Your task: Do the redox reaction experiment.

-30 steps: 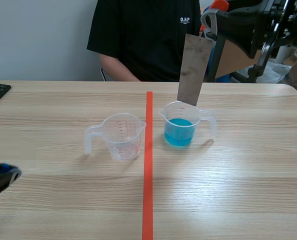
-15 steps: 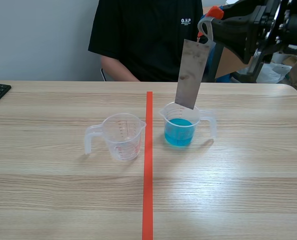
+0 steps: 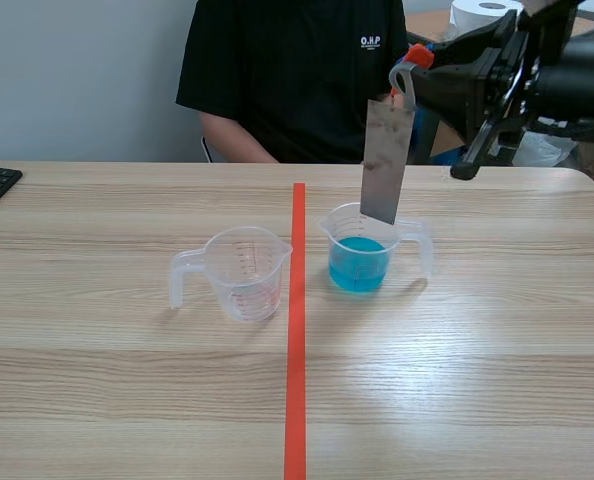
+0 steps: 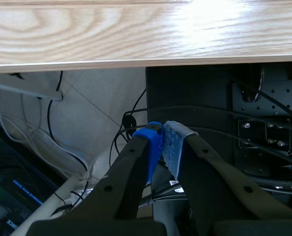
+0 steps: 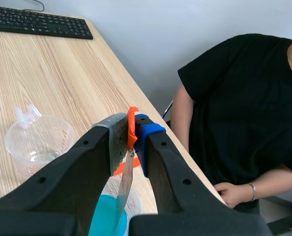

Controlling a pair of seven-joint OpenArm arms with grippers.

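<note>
The left gripper (image 4: 163,147) is seen below the table (image 4: 87,29) edge, its fingers pressed together on nothing. Farther on, an empty clear beaker (image 3: 245,272) is set beside a beaker of blue liquid (image 3: 362,255). Above the latter, a grey metal strip (image 3: 385,160) is held upright, pinched by the right gripper (image 3: 409,72).

I see my right gripper (image 5: 129,129) clamped on the orange-taped top of the metal strip (image 5: 126,179), which hangs over the beaker of blue liquid (image 5: 102,216). The empty beaker (image 5: 38,142) sits at the gripper's nine o'clock, the keyboard (image 5: 38,22) near eleven, a person's hand (image 5: 232,193) toward four.
</note>
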